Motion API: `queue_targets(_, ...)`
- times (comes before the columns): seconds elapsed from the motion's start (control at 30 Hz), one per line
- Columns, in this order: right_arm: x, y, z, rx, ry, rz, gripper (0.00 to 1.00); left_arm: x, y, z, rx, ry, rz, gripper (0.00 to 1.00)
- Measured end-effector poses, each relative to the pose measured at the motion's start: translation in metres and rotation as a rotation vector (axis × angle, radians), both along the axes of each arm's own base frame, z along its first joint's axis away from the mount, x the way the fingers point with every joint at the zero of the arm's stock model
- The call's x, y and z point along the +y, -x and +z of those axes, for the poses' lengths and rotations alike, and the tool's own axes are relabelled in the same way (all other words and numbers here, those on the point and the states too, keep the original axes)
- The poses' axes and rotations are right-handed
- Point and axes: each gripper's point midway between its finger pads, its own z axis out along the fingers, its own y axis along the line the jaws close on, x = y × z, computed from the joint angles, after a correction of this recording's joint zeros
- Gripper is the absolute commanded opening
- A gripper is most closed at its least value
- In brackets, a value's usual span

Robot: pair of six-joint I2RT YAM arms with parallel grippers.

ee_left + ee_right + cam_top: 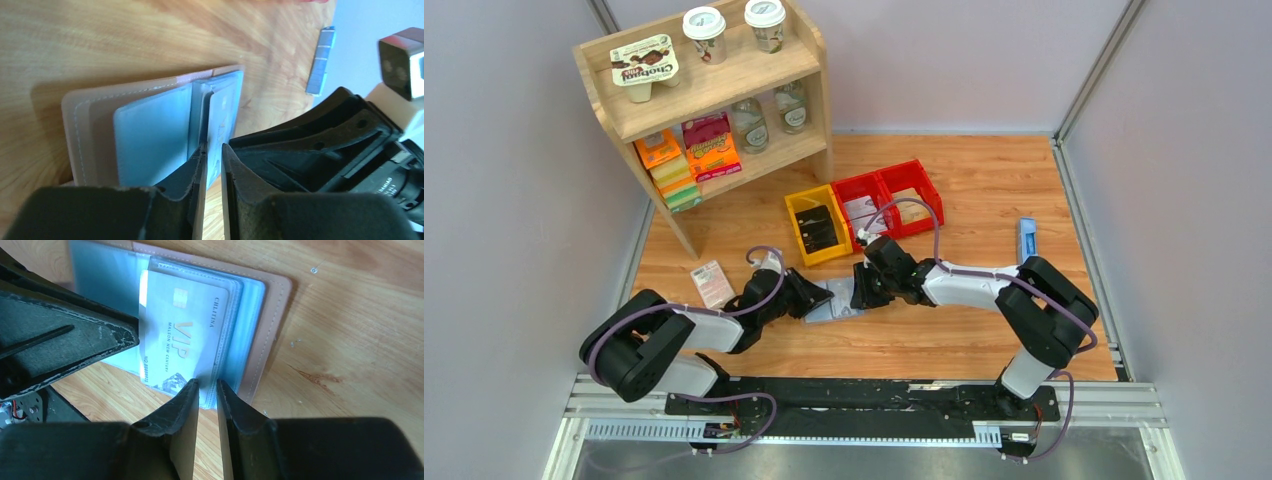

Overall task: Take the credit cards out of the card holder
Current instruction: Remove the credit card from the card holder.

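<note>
The card holder (836, 306) lies open on the wood between both arms, brown rim (272, 305) outside and blue-grey sleeves (150, 135) inside. A white credit card (185, 330) printed VIP sticks partway out of the right-hand sleeves; in the left wrist view the same card (222, 110) shows pale blue. My left gripper (214, 147) has its jaws narrowed to a slim gap at that card's edge; whether they pinch it is unclear. My right gripper (206, 384) stands at the sleeves' near corner, jaws a slim gap apart, wood showing between them. Other cards seem to be in the red bins.
A narrow blue object (1026, 240) lies at the right edge and a pink-and-white packet (712, 283) to the left. One yellow bin (816, 228) and two red bins (904, 195) stand just behind the grippers. A wooden shelf (714, 90) fills the back left.
</note>
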Motion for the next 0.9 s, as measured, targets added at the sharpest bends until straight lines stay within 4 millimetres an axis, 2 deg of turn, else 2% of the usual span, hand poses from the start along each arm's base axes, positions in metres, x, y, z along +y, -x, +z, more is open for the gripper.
queue_targets(0.17, 0.001, 0.000, 0.001, 0.011, -0.014, -0.010, 0.25, -0.002, -0.006, 0.012, -0.050, 0.038, 0.010, 0.15)
queue_targets(0.33, 0.000, -0.001, 0.001, 0.019, -0.018, -0.013, 0.25, -0.001, -0.005, 0.008, -0.053, 0.042, 0.016, 0.00)
queue_targets(0.53, -0.002, -0.003, -0.001, 0.038, -0.027, -0.032, 0.24, 0.003, -0.002, -0.002, -0.040, 0.034, 0.029, 0.00)
queue_targets(0.7, -0.004, -0.005, -0.002, 0.051, -0.044, -0.046, 0.23, 0.014, 0.009, -0.018, -0.001, 0.007, 0.048, 0.00)
queue_targets(0.83, -0.004, -0.006, -0.001, 0.054, -0.049, -0.048, 0.24, 0.016, 0.010, -0.019, 0.003, 0.010, 0.061, 0.00)
queue_targets(0.87, -0.004, -0.006, -0.001, 0.054, -0.049, -0.049, 0.24, 0.016, 0.009, -0.018, 0.001, 0.010, 0.066, 0.01)
queue_targets(0.9, -0.005, -0.007, -0.001, 0.054, -0.049, -0.050, 0.25, 0.017, 0.009, -0.018, -0.001, 0.009, 0.069, 0.08)
